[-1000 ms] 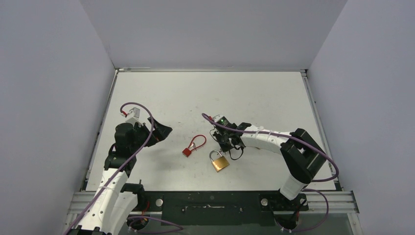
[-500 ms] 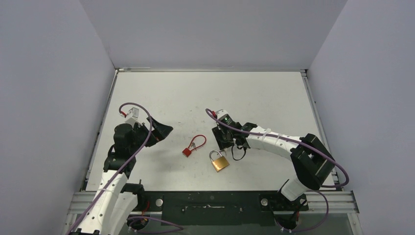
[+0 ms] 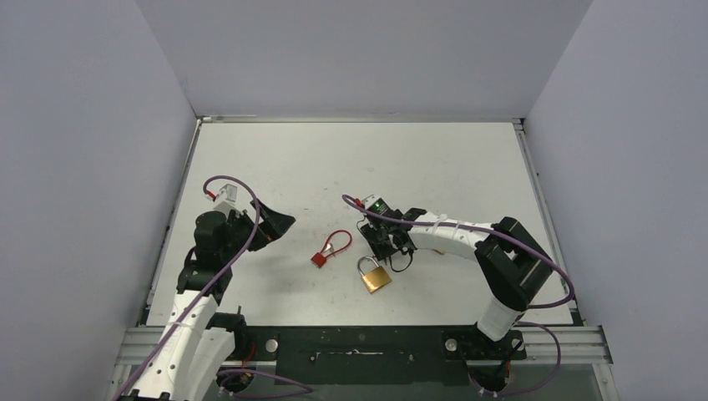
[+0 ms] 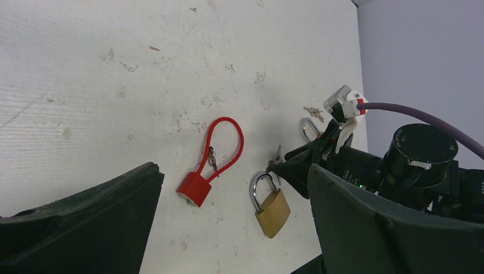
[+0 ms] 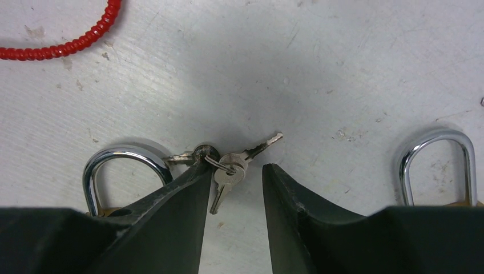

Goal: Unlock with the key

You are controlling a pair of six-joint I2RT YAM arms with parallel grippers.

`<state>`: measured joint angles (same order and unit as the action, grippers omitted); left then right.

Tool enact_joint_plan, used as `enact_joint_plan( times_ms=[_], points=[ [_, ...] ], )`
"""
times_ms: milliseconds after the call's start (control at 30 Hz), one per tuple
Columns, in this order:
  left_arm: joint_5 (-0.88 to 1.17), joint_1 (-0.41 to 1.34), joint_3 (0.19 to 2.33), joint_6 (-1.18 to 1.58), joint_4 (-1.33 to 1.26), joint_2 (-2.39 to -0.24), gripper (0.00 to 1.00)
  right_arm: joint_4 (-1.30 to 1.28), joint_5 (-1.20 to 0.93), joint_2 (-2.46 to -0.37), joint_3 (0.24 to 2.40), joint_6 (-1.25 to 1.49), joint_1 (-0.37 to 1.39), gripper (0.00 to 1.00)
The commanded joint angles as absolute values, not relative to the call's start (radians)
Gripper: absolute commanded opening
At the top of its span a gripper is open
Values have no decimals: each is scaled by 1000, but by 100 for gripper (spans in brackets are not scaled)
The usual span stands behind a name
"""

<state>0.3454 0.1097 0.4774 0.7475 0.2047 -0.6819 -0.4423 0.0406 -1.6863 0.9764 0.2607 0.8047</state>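
Your right gripper (image 5: 235, 166) stands narrowly parted, small ringed silver keys (image 5: 227, 174) lying between its tapered black jaws. Your left gripper (image 4: 231, 171) gapes wide.

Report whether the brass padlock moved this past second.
No. The brass padlock sits in the same spot right of the red cable lock.

No readable text or number shows on the brass padlock (image 4: 273, 212) or keys (image 5: 227, 176).
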Motion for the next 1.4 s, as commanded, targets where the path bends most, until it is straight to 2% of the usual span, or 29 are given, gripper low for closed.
enact_joint_plan(
  times_ms=[0, 200, 533, 700, 900, 1000, 1067, 1167, 1367],
  points=[
    [343, 112, 477, 731, 157, -681, 97, -420, 55, -1709, 1028, 210, 795, 40],
    [338, 112, 479, 723, 161, -689, 97, -394, 36, -1741, 1044, 189, 772, 34],
    [317, 112, 490, 694, 197, -689, 97, -333, -55, -1744, 1024, 155, 766, 14],
    [322, 111, 500, 688, 205, -692, 97, -316, -55, -1716, 1012, 159, 765, 0],
    [372, 112, 466, 754, 161, -687, 97, -265, -43, -1630, 966, 190, 758, 0],
    [431, 120, 384, 896, 29, -688, 97, -210, -60, -1554, 938, 209, 749, 0],
    [460, 144, 303, 1052, -161, -696, 96, -183, -74, -1500, 928, 222, 747, 0],
    [434, 215, 210, 1194, -410, -723, 96, -132, -131, -1422, 911, 245, 745, 0],
    [311, 392, 224, 1283, -498, -796, 96, -73, -252, -1319, 893, 297, 746, 0]
  ],
)
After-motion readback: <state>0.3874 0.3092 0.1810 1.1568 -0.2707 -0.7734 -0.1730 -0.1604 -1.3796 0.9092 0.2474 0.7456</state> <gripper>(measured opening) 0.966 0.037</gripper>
